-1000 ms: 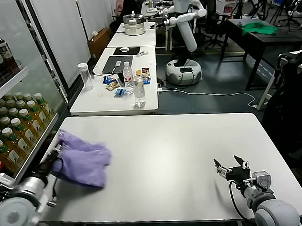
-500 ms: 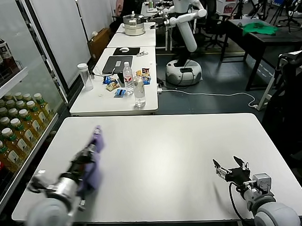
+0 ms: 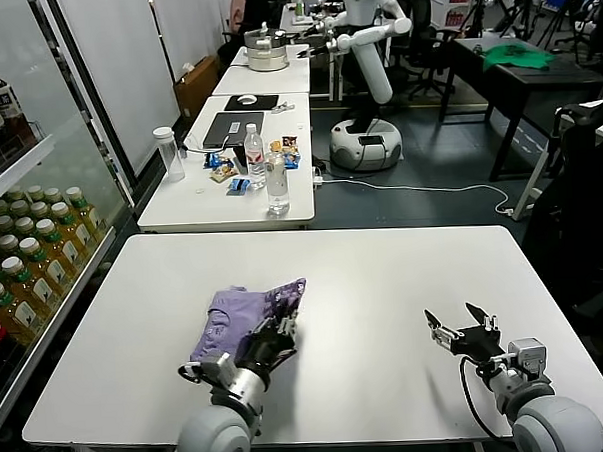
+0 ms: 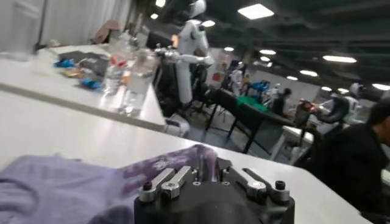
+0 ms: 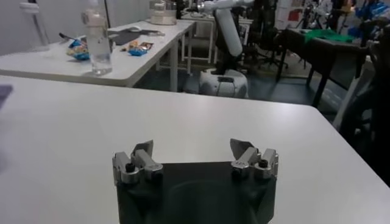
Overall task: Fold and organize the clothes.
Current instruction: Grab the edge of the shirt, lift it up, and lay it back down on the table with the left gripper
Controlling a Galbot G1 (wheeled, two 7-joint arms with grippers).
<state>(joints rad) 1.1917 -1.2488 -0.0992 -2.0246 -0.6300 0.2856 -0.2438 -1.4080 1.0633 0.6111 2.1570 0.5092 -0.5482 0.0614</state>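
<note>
Since a second ago the left gripper (image 3: 276, 332) has swung in from the table's left edge toward the middle, bringing the lavender T-shirt (image 3: 247, 313) along. One shirt lies bunched on the white table (image 3: 384, 272); its near edge is hidden under that gripper, and whether the fingers still pinch it I cannot tell. The right gripper (image 3: 462, 329) hovers well apart, jaws spread wide, empty.

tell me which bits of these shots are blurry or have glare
Head view: sharp, even light, soft shadows under the T-shirt on the white table. Left wrist view: ceiling lights glare, background soft. Right wrist view: a blurred lavender edge at the frame border, right gripper crisp.
</note>
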